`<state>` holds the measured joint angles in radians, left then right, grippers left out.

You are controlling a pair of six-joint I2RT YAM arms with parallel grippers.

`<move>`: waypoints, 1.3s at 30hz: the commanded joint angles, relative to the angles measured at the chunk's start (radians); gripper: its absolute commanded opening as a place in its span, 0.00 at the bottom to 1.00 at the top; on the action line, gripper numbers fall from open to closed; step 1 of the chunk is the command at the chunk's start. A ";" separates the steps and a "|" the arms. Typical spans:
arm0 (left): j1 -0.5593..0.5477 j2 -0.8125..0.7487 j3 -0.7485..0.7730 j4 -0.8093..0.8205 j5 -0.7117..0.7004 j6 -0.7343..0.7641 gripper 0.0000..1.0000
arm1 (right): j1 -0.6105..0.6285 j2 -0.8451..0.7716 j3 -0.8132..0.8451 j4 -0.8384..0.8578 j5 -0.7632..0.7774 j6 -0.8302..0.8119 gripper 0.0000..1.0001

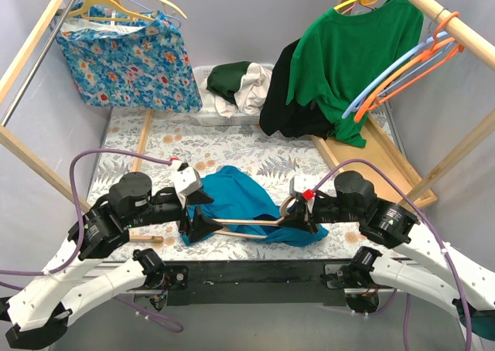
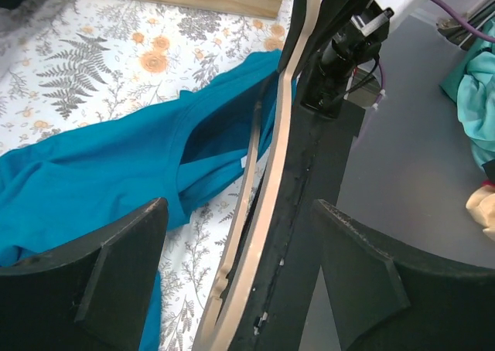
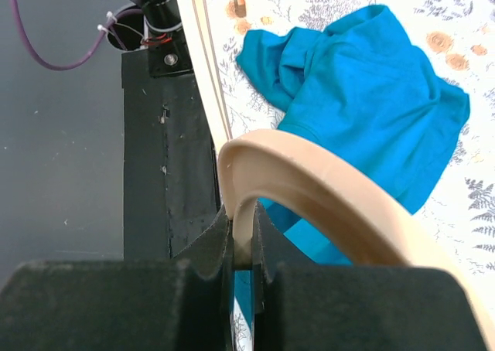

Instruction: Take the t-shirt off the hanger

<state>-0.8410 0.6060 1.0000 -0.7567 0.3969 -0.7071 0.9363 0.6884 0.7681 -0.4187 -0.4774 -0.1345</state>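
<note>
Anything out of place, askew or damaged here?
Nothing damaged or spilled. The teal t-shirt lies crumpled in a heap on the floral table cover, and the pale wooden hanger runs along its near side, hook pinched in the right end effector, the open left end effector at its other end.

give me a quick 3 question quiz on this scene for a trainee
1. True or false: the blue t-shirt hangs from a rail.
2. The right hand grips: A the t-shirt, B the hanger, C nothing.
3. Fill in: the left hand is ____ (open or shut), with one end of the hanger between its fingers.

Key: 1 false, it lies crumpled on the table. 2 B, pinched at the curved hook. 3 open.
</note>
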 commanded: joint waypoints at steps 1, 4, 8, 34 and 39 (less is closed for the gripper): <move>-0.001 0.027 -0.009 -0.009 0.060 0.001 0.73 | 0.002 -0.033 0.066 -0.003 -0.020 -0.014 0.01; -0.001 0.037 -0.015 -0.010 0.062 -0.003 0.68 | 0.002 -0.049 0.074 -0.011 -0.017 -0.020 0.01; -0.001 0.047 -0.017 -0.010 0.068 -0.003 0.57 | 0.002 -0.064 0.079 -0.017 -0.015 -0.031 0.01; -0.001 -0.026 0.077 0.014 -0.141 0.033 0.00 | 0.002 -0.092 0.045 0.070 0.290 0.052 0.69; -0.001 -0.011 0.164 -0.062 -0.184 0.055 0.00 | 0.002 -0.061 -0.001 0.077 0.436 0.099 0.69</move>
<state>-0.8455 0.5903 1.0813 -0.7841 0.2855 -0.6823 0.9363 0.6048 0.7940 -0.3840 -0.1886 -0.0860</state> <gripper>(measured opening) 0.076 0.691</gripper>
